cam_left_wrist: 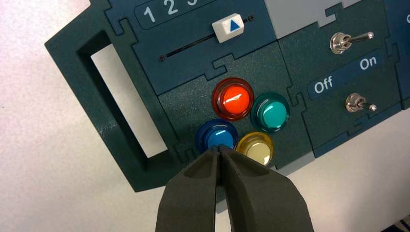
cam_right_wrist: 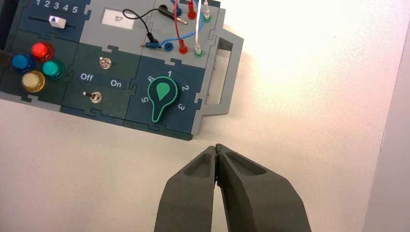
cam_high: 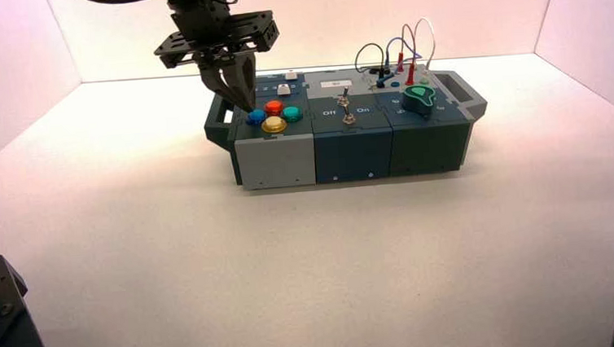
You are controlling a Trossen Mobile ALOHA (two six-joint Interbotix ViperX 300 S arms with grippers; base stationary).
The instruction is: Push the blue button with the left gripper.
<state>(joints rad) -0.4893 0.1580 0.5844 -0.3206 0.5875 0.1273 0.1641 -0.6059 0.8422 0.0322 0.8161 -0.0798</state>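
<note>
The blue button (cam_high: 256, 116) sits in a cluster of round buttons at the left end of the box (cam_high: 351, 150), beside a red (cam_high: 274, 107), a teal (cam_high: 292, 114) and a yellow one (cam_high: 274, 125). My left gripper (cam_high: 247, 106) is shut, its joined tip right at the blue button's edge. In the left wrist view the shut tip (cam_left_wrist: 219, 151) overlaps the near rim of the blue button (cam_left_wrist: 216, 136); contact cannot be told. My right gripper (cam_right_wrist: 215, 147) is shut and empty, held high above the table off the box's right end; only its arm's corner shows in the high view.
A white slider (cam_left_wrist: 228, 27) sits behind the buttons. Two toggle switches (cam_left_wrist: 358, 103) with Off/On labels stand mid-box. A green knob (cam_right_wrist: 162, 95) and plugged wires (cam_high: 397, 53) occupy the right part. The box has a handle (cam_left_wrist: 104, 106) at each end. White walls enclose the table.
</note>
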